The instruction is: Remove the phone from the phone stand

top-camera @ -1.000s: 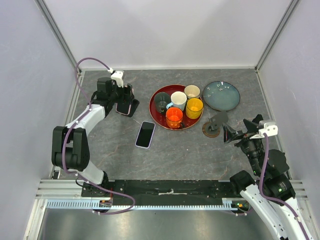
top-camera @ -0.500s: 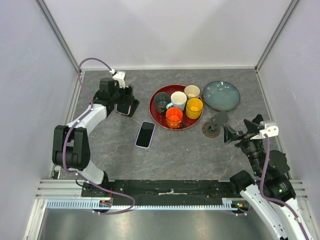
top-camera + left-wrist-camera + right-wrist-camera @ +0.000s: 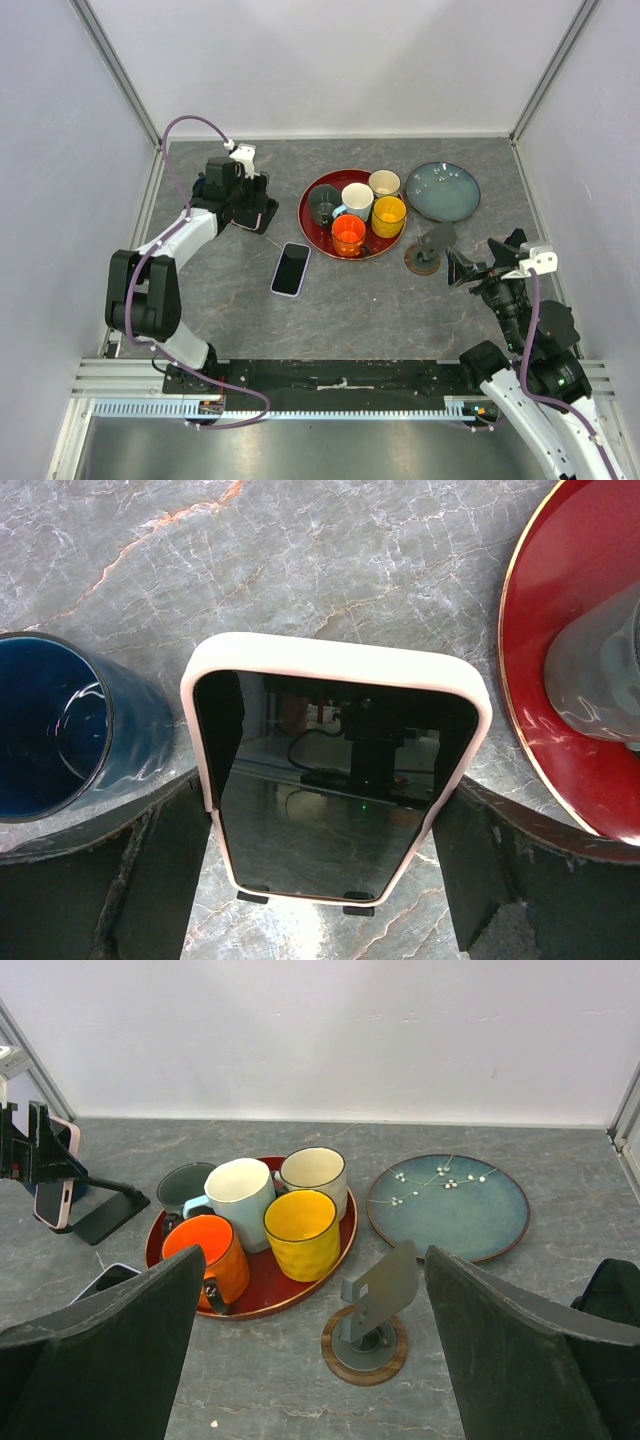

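Grey marbled tabletop (image 3: 380,300): near its far-left corner, the pink-cased glossy phone (image 3: 335,780) leans on the black stand (image 3: 100,1215), left gripper (image 3: 330,865) spread astride it. Rigid, light, slippery; pinch the case edges.

A red tray (image 3: 312,190) holds five mugs: grey, white, cream, yellow and orange (image 3: 348,234). Right of the tray lie a blue-green plate (image 3: 442,190) and, nearer, a small round-based stand (image 3: 425,254).
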You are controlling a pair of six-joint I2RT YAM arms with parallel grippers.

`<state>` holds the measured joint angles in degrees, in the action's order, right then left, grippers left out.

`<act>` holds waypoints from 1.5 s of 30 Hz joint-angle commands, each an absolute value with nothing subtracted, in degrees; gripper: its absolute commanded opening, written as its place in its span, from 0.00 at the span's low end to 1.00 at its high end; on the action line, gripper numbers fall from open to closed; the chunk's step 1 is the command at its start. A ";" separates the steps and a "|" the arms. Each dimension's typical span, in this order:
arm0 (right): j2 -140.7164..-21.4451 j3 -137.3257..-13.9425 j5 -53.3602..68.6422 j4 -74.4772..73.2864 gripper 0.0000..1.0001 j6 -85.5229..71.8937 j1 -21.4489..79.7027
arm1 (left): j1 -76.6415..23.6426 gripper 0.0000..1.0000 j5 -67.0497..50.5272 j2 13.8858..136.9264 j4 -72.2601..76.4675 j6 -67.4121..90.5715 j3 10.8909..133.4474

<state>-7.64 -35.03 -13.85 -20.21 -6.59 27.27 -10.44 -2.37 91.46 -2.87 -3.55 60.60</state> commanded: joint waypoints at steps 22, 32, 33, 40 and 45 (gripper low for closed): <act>-7.82 -34.72 -13.36 -18.46 0.98 -6.06 27.60 | -10.72 0.60 -1.85 81.92 -2.46 -3.16 62.31; -7.30 -34.72 -13.10 -18.46 0.98 -6.06 27.60 | -11.07 0.59 -0.18 75.86 -11.59 2.45 65.03; -7.38 -34.72 -13.01 -18.37 0.98 -6.06 27.60 | -11.34 0.59 0.96 75.33 -15.08 2.81 66.00; -6.77 -34.72 -12.57 -18.37 0.98 -6.24 27.60 | -13.53 0.59 2.28 69.00 -26.61 8.52 65.48; -6.33 -34.80 -12.31 -18.54 0.98 -6.33 27.68 | -15.20 0.59 3.78 66.45 -34.00 12.04 63.73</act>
<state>-7.27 -35.03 -13.10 -20.23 -6.61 27.27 -13.96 1.96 69.56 -27.97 6.76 63.26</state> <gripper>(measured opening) 0.982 0.839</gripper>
